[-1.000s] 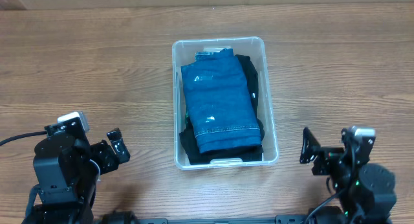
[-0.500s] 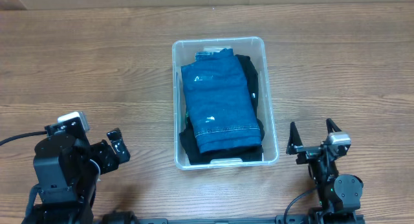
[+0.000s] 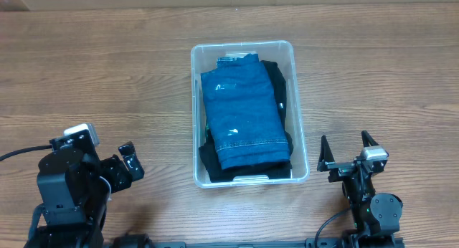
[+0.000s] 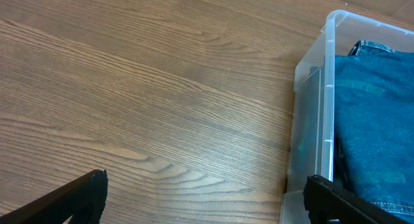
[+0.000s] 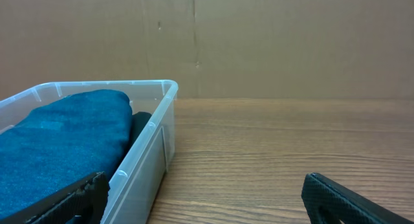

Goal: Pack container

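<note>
On the wood table [image 3: 86, 62], the container [image 3: 298, 97] holds folded jeans [image 3: 240, 112] hiding most of a dark garment [image 3: 277, 72]; my left gripper [image 3: 129, 162] and right gripper [image 3: 346, 153] gape wide, empty

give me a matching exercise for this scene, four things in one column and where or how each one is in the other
1. container
2. blue denim
3. black garment
4. right gripper

a. open and empty, beside the container
b. clear plastic
c. lies on top inside
d. underneath, showing at the edges

Pairs: 1-b, 2-c, 3-d, 4-a
</note>
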Available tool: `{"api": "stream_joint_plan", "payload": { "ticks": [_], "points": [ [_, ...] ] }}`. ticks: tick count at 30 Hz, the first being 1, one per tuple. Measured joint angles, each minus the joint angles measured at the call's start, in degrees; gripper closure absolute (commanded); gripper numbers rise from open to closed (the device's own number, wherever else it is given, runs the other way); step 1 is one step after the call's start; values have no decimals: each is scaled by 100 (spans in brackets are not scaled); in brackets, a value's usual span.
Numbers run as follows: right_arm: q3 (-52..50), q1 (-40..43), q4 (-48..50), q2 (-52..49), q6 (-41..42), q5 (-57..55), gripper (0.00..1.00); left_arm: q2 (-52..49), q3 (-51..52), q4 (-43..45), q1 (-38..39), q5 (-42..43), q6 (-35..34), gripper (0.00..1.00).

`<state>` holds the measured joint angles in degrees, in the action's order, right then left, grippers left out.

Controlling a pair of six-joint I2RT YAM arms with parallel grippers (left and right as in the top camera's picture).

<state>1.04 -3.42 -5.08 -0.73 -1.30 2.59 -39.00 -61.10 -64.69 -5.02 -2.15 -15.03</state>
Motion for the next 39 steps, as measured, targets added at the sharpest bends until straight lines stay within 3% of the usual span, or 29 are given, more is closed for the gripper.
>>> {"api": "stream_joint_plan", "payload": {
  "ticks": [10, 15, 19, 22, 24, 30, 34, 39],
  "points": [
    [0, 0, 0, 0, -2, -2, 0, 24, 9, -7, 0, -2, 0, 0],
    [0, 0, 9, 4, -4, -2, 0, 1193, 1071, 566, 2, -26, 0, 0],
    [0, 2, 0, 11, -4, 2, 0, 2677, 2885, 1869, 15, -22, -2, 0],
    [0, 0, 2, 11, -2, 0, 0, 3386, 3574, 2837, 15, -24, -2, 0],
    [0, 0, 2, 11, -4, 0, 0, 3674, 3967, 3512, 15, -22, 0, 0],
    [0, 0, 7, 9, -2, 0, 0, 3823, 5678, 6738, 55, 22, 308, 0],
    [0, 2, 4, 11, -4, 0, 0, 3825, 6065, 6026, 101, 35, 455, 0],
    [0, 0, 2, 11, -2, 0, 0, 3825, 6065, 6028, 129, 42, 474, 0]
  ]
}}
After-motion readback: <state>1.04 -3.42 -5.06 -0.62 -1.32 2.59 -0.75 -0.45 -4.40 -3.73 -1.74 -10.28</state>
